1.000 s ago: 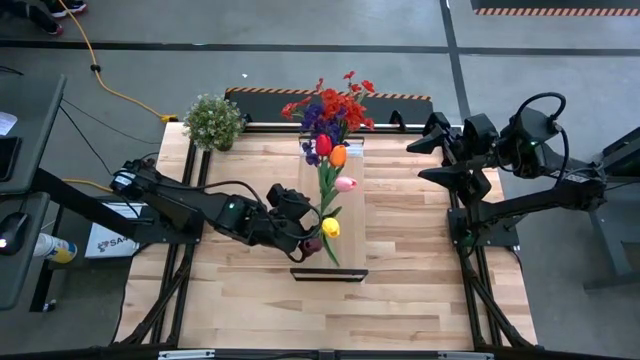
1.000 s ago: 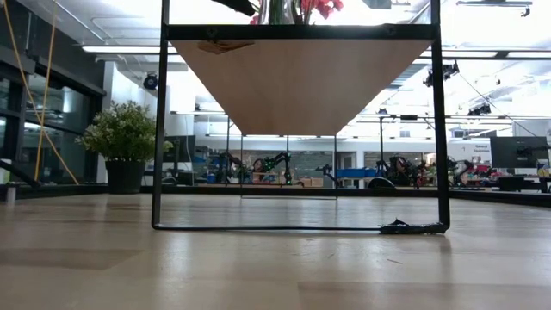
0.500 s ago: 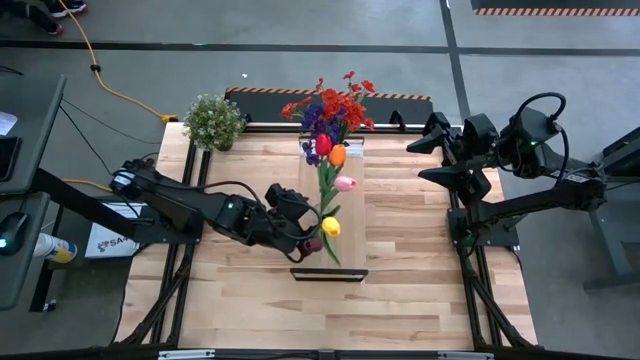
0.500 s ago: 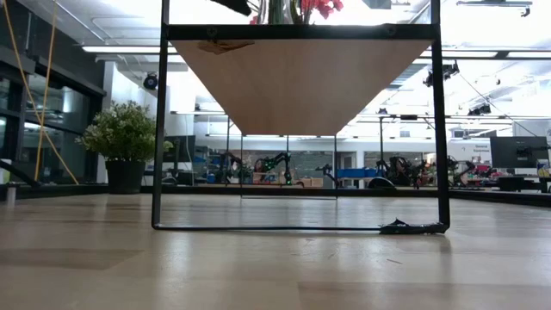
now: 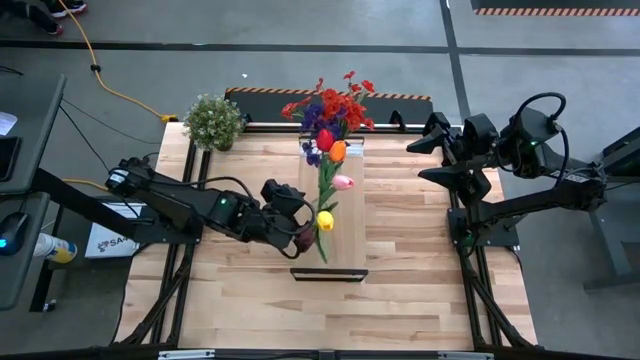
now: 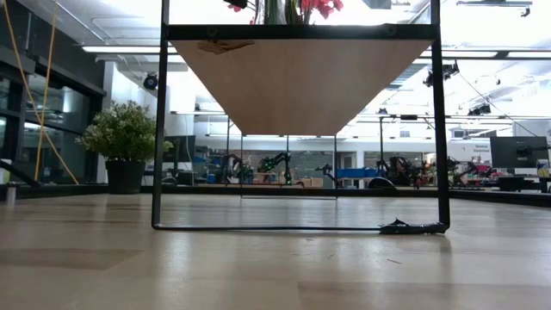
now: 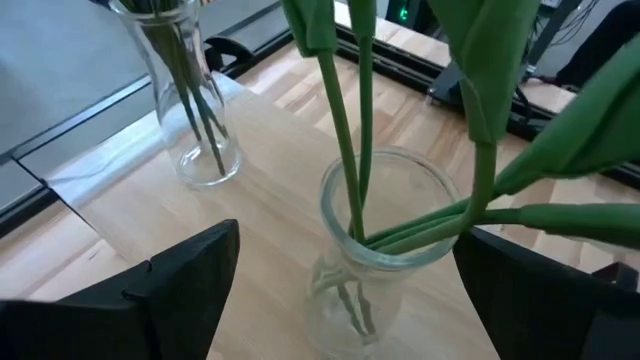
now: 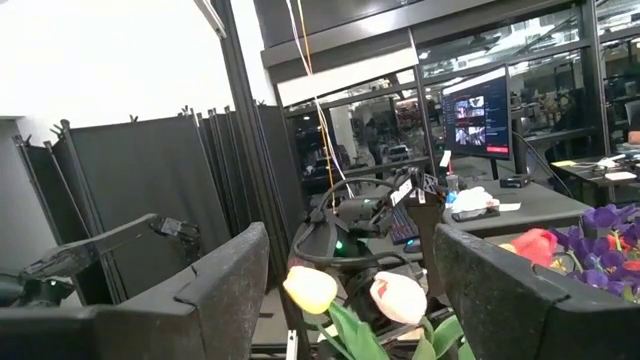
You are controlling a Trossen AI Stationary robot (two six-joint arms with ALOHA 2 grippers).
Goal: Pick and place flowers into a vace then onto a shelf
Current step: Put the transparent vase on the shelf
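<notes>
left claw [image 7: 340, 290]: I am holding it wide open, one finger on each side of the near glass vase [image 7: 385, 250], not yet pressing on it.
near vase: it is standing upright on the shelf [image 5: 350, 215], straight ahead between my fingers, toward the shelf's front end, with the tulips [image 5: 324, 220] already in it.
long axis: the vase and its green stems are rising almost straight up, so I am meeting it from the side, slanting down across its body.
far vase [image 7: 195, 120]: it is standing farther along the shelf with the red and purple bunch [image 5: 330, 110], well apart from my grip.
nearer arm: my left one is at the vase; my right claw [image 5: 440, 155] is waiting open at the worktop's right edge, well away.
open room: the shelf is narrow, its edges lying close beside the vase; bare board is showing between the two vases.
risk, I judge: the leaning stems are making it top-heavy.
</notes>
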